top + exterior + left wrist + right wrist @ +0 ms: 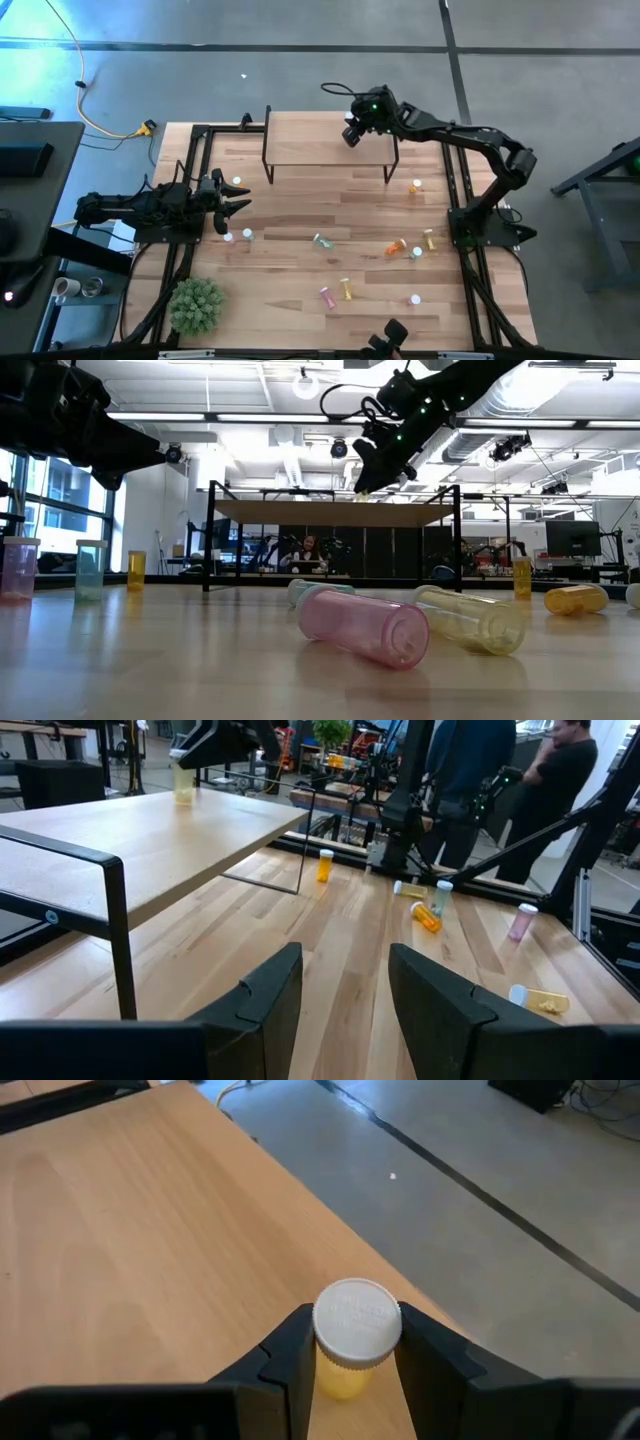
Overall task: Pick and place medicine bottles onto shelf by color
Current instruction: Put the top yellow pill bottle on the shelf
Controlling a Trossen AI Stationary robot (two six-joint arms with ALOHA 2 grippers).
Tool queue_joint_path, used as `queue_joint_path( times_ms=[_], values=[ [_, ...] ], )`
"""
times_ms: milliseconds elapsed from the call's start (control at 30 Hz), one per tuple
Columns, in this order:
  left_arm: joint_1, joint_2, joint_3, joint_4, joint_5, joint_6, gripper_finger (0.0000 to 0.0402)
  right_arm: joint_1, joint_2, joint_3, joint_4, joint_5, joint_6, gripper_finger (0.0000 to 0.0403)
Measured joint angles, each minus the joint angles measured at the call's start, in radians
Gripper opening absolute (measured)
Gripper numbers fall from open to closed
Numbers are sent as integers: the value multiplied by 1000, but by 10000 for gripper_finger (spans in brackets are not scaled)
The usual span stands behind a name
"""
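In the right wrist view the yellow bottle [350,1345] shows only its white cap and a strip of body; the rest sits hidden between the right gripper [350,1365] fingers. In the high view that bottle shows as a small white spot at the gripper's fingertips. The left wrist view crops its own fingers [265,1010] at the frame edge

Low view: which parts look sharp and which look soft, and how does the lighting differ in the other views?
Low view: the near pink bottle is fairly sharp, the room behind softer, and bright ceiling lights leave the arms as dark silhouettes. High view: even light, with a blue glow at the upper left corner. Right wrist view: the white cap is crisp between the right end effector fingers.
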Motion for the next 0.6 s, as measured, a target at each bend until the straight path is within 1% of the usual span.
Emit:
queue_joint_path(
  times_ms=[600],
  values=[
    [0,0,0,0,0,3,142,0,-1,1,-24,0,-24,115]
  ],
)
